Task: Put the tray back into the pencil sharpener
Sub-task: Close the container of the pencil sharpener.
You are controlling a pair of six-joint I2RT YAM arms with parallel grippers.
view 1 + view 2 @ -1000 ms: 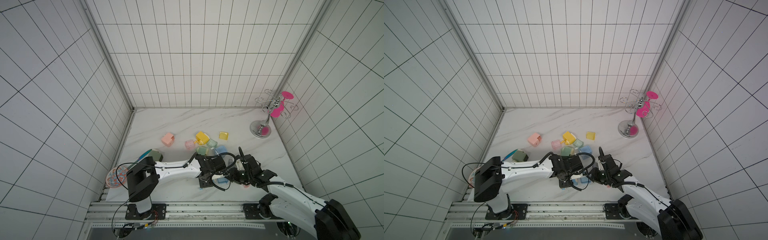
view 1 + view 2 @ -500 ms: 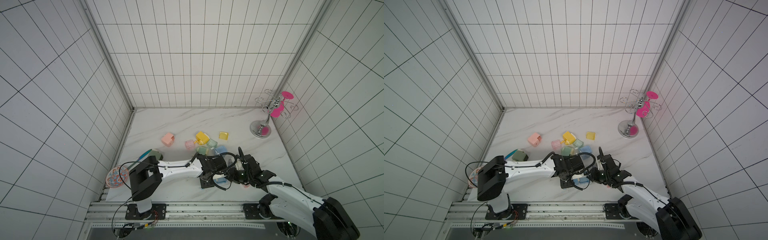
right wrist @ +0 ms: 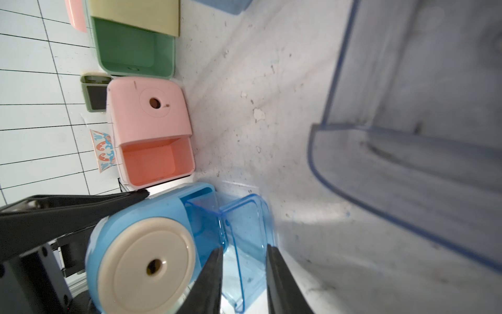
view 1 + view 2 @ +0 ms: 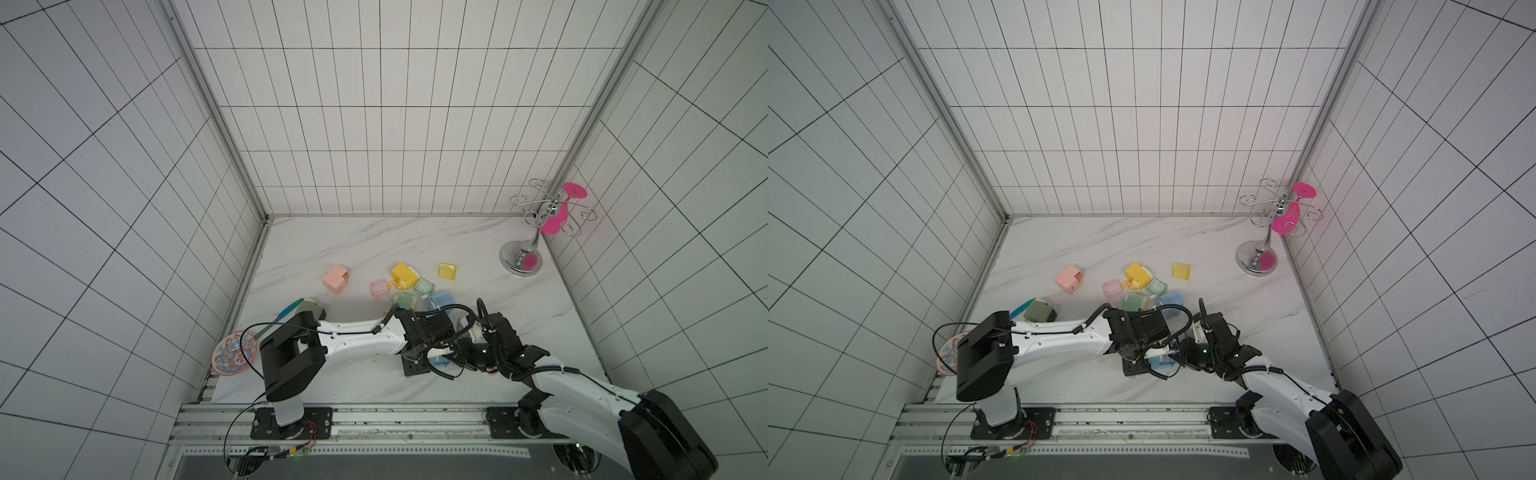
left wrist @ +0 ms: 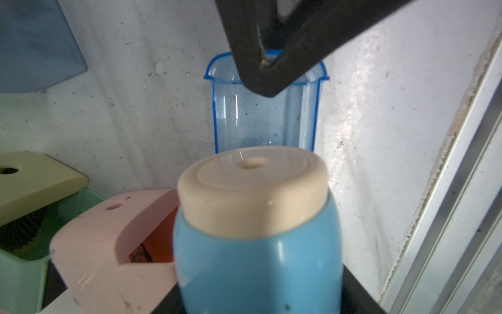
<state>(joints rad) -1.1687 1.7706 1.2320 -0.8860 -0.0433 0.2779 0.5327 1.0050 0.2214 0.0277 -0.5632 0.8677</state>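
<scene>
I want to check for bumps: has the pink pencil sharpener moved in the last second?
No. The pink pencil sharpener lies as far from the table back corner as before.

I see the pencil sharpener (image 3: 141, 258) at the table's (image 4: 353, 245) near middle, the tray (image 3: 244, 231) partly in its right side. The other sharpeners (image 4: 402, 272) lie just beyond it, a rack (image 4: 521, 259) far right, a plate (image 4: 232, 353) on the near left edge.
</scene>
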